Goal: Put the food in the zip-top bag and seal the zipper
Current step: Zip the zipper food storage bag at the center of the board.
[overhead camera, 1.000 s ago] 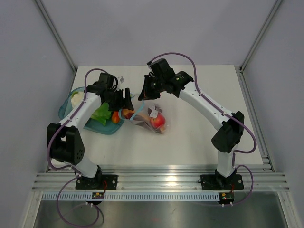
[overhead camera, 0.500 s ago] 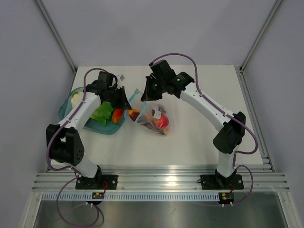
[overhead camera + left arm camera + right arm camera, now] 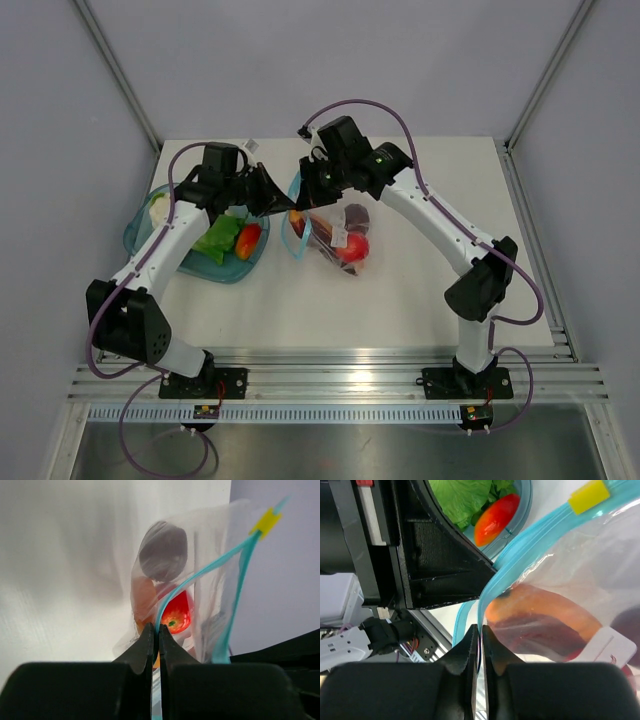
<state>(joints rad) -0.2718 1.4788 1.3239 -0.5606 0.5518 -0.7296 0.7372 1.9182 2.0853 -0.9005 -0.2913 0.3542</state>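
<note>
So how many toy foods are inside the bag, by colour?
red food: 1
orange food: 2
dark purple food: 1 that I can make out
Total: 4 seen in the zip-top bag

zip-top bag [image 3: 325,240] 1; bowl [image 3: 215,268] 1; food pieces [image 3: 352,248] in bag 4; arms [image 3: 440,225] 2; grippers [image 3: 156,629] 2

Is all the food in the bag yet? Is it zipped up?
Partly. A red round toy food, a dark purple piece and two orange pieces sit inside the clear plastic bag. Both the left gripper and right gripper pinch its teal-blue zipper strip, which gapes open. Remaining: zipping it, and maybe the red-orange piece in the teal translucent bowl.
</note>
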